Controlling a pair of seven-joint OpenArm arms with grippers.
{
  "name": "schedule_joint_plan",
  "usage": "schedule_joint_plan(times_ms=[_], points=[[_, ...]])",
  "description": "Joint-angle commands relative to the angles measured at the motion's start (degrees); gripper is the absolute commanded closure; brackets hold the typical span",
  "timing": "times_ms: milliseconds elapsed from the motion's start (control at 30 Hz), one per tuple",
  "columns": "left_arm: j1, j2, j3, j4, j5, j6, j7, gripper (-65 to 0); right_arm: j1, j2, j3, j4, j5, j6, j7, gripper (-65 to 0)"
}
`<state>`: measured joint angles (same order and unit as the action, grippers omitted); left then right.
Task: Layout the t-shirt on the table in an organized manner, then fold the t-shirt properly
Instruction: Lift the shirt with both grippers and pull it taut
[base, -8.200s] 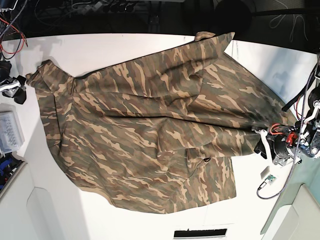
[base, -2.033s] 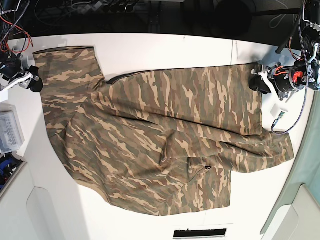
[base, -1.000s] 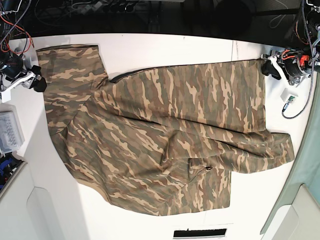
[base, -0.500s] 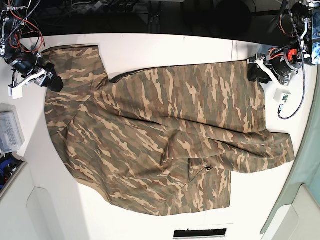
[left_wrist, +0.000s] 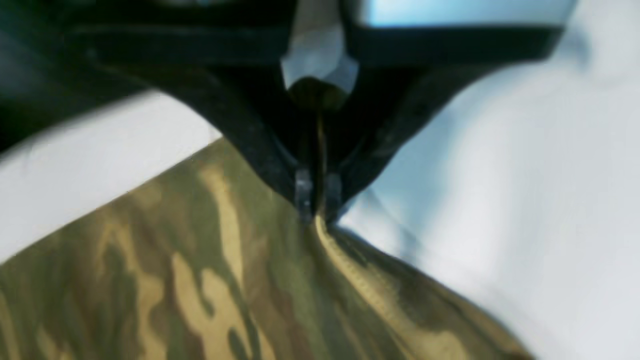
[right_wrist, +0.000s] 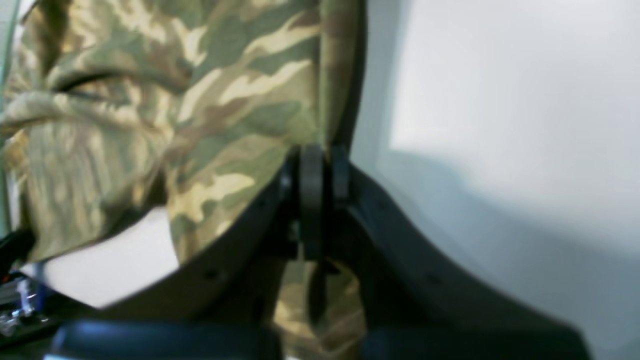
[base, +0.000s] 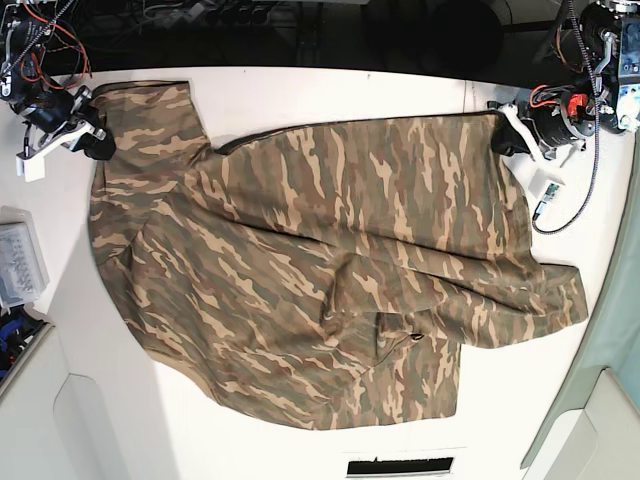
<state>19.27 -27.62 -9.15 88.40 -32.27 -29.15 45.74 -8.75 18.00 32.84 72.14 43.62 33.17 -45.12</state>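
Observation:
The camouflage t-shirt (base: 320, 270) lies spread over most of the white table (base: 300, 95), with folds and a turned-over flap near its lower middle. At the far right corner of the cloth, my left gripper (base: 505, 135) is shut on the t-shirt's hemmed edge; in the left wrist view the cloth (left_wrist: 225, 280) runs straight out from the left gripper (left_wrist: 317, 212). On the far left, my right gripper (base: 96, 143) is shut on the sleeve edge. Its wrist view shows the right gripper (right_wrist: 312, 165) pinching the camouflage fabric (right_wrist: 235, 100).
A clear plastic box (base: 20, 265) sits at the left table edge. Beside the left arm lies a small white part on a cable (base: 546, 186). A dark slot (base: 400, 466) marks the front edge. Cables and dark gear run along the back.
Both grippers have gone from open to shut on the shirt's far edge. Each has shifted slightly toward the back, and the far edge now lies tauter.

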Motion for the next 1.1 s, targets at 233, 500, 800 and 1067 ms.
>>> schedule_joint_plan(times_ms=[233,500,800,1067], points=[[8.5,-4.0,-7.5,17.2,-1.9,1.5,-1.0,0.0,0.2,7.0,8.0,6.4,3.0,0.1,-1.6,0.0],[19.0,-2.3,-17.4,28.2,-2.7,1.5,-12.1,0.0,-4.7,7.8,10.7,13.8,8.3,0.1,-1.9,0.0],[22.5,0.0,-23.0,30.4,-5.2,1.4,-11.8,0.0,-6.4,7.8,10.0,16.3,9.1,0.3,-3.3,0.0],[20.9,0.0,-25.4,30.3,-5.9,3.2,-13.4,0.0,-5.6,7.8,8.9,16.5,10.4,0.4,-2.7,0.0]])
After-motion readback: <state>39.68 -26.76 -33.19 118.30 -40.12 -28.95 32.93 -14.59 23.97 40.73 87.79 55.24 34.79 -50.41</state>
